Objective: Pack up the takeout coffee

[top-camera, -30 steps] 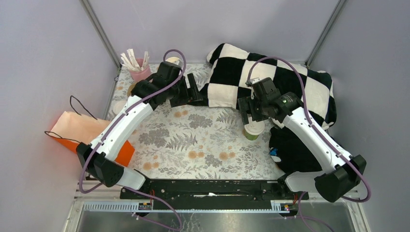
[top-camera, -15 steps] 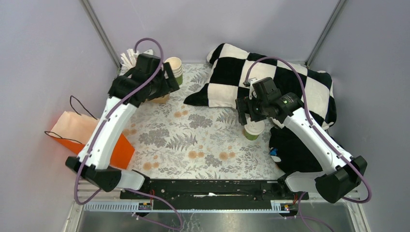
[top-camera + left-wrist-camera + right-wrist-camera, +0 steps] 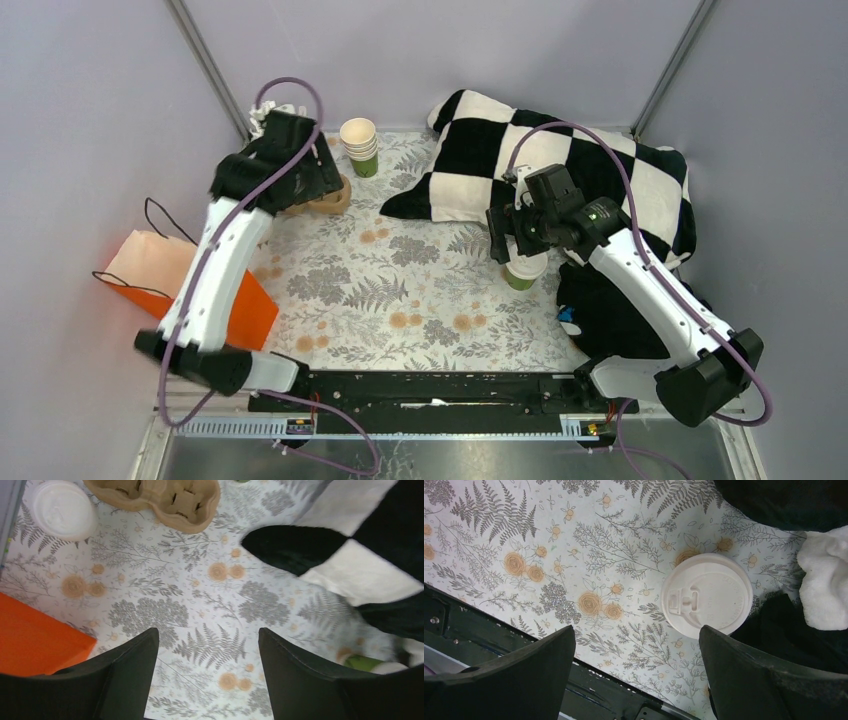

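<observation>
The takeout coffee stood on the fern-printed tablecloth at right, beside a plush checkered blanket. Its green paper wall showed below its round embossed white lid. The right gripper hung spread wide over it, empty. The left gripper, also splayed and empty, hovered near a half-cropped pulp carrier.

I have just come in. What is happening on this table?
Two robot arms are packing a takeout coffee. The right gripper hangs open right over the takeout coffee, a lidded green cup standing by the checkered blanket, but does not grip it. The left gripper is open and empty near the cardboard cup carrier at the far left. The orange paper bag sits at the left side; the cup is not in it yet.
</observation>
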Tool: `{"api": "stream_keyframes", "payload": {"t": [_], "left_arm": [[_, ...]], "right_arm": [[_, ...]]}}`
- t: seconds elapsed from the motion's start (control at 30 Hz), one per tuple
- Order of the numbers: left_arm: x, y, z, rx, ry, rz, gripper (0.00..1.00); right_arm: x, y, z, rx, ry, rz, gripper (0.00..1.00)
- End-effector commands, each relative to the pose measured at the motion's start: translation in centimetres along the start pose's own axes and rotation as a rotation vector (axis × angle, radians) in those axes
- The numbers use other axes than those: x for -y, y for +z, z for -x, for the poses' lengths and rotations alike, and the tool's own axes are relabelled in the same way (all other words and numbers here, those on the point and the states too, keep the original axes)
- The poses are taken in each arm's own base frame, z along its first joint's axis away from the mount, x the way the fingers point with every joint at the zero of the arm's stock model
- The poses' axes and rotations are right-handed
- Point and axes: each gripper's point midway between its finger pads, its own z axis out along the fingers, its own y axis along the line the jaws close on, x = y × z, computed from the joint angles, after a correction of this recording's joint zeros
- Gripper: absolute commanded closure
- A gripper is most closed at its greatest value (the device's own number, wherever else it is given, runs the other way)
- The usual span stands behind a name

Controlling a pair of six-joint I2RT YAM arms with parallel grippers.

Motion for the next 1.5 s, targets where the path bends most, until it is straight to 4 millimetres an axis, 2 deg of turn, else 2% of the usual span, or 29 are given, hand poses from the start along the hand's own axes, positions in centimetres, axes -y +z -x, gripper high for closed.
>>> {"api": "stream_keyframes", "payload": {"t": [0.0,0.13,0.27,0.43,0.6,0.73,0.9,1.07,1.37,1.47], "left_arm": [[0.1,6.7,-0.6,-0.068,0.124,0.100,0.29],[1.0,11.9,-0.5,-0.083,0.199,0.130,0.42],[2.2,17.3,-0.8,-0.142,0.190,0.067,0.51],[2.2,22.9,-2.4,-0.264,0.164,0.020,0.49],[1.3,26.4,-3.0,-0.316,0.159,0.010,0.48],[0.5,28.0,-2.5,-0.327,0.133,0.007,0.52],[0.2,28.9,-2.3,-0.330,0.139,0.002,0.54],[-0.2,29.4,-2.2,-0.332,0.141,0.008,0.57],[0.4,30.2,-2.6,-0.352,0.139,-0.020,0.61],[0.4,30.2,-2.3,-0.347,0.141,-0.020,0.65]], "right_arm": [[-0.3,-0.7,0.3,0.040,-0.004,0.024,0.00],[-0.2,-0.8,-0.1,0.031,-0.005,0.021,0.00],[0.0,-0.7,-0.3,0.015,-0.005,0.012,0.00],[0.2,-0.7,-0.5,-0.009,-0.003,-0.004,0.00],[0.5,-0.6,-0.5,-0.015,-0.010,-0.023,0.00],[0.7,-0.3,-0.5,-0.028,-0.012,-0.029,0.00],[0.6,0.1,-0.3,-0.036,-0.016,-0.027,0.00],[0.5,0.5,-0.2,-0.047,-0.017,-0.019,0.00],[0.5,0.7,-0.3,-0.051,-0.018,-0.020,0.00],[0.5,0.6,-0.3,-0.051,-0.018,-0.020,0.00]]}}
